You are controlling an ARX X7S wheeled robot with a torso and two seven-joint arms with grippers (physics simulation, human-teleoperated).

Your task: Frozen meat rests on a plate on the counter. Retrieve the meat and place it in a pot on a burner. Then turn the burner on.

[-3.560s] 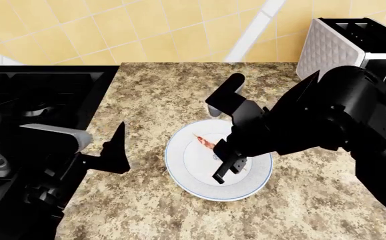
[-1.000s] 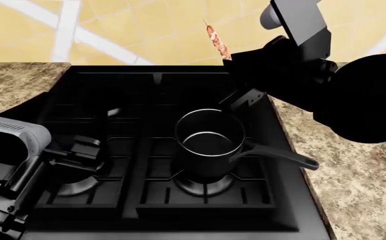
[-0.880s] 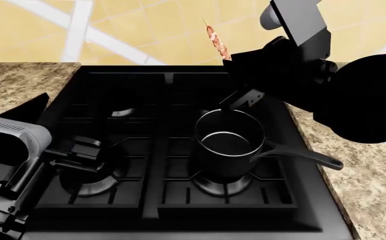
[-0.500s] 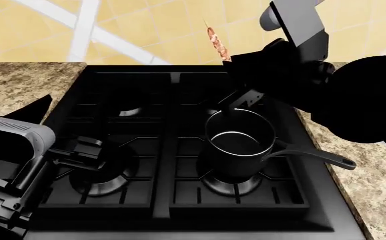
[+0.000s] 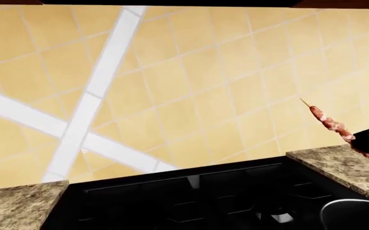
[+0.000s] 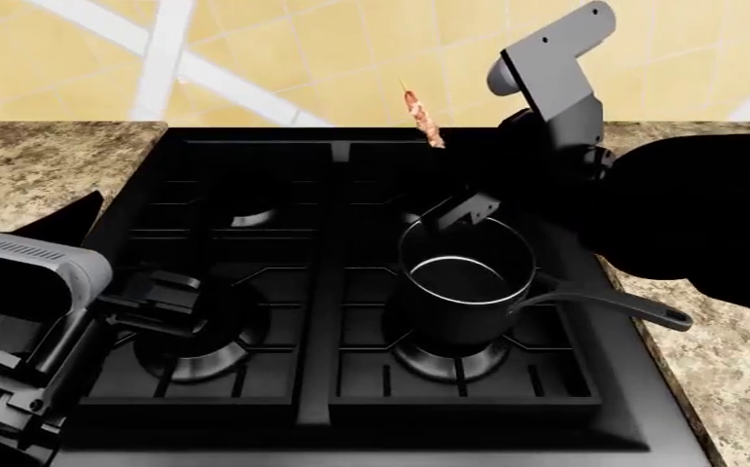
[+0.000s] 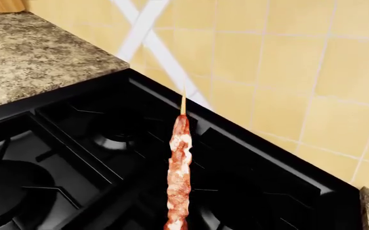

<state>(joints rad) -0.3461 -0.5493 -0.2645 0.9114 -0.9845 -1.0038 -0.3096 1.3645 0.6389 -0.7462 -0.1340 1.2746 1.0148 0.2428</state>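
Step in hand: carrying frozen meat (image 6: 421, 117) to pot (image 6: 466, 282); right gripper (image 6: 459, 165) gripping meat's lower end, jaws closed on it, skewer sticking up above stove (image 6: 297, 321), just behind pot; pot sitting on front right burner; left gripper (image 6: 154, 292) idling over front left burner, jaw state unclear; next move, likely: bringing meat forward over pot mouth, lowering, releasing.

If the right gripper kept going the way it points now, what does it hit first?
Probably the tiled wall. The right gripper holds the meat pointing up and back over the stove's rear burners; nothing else shows ahead, though depth is unclear.
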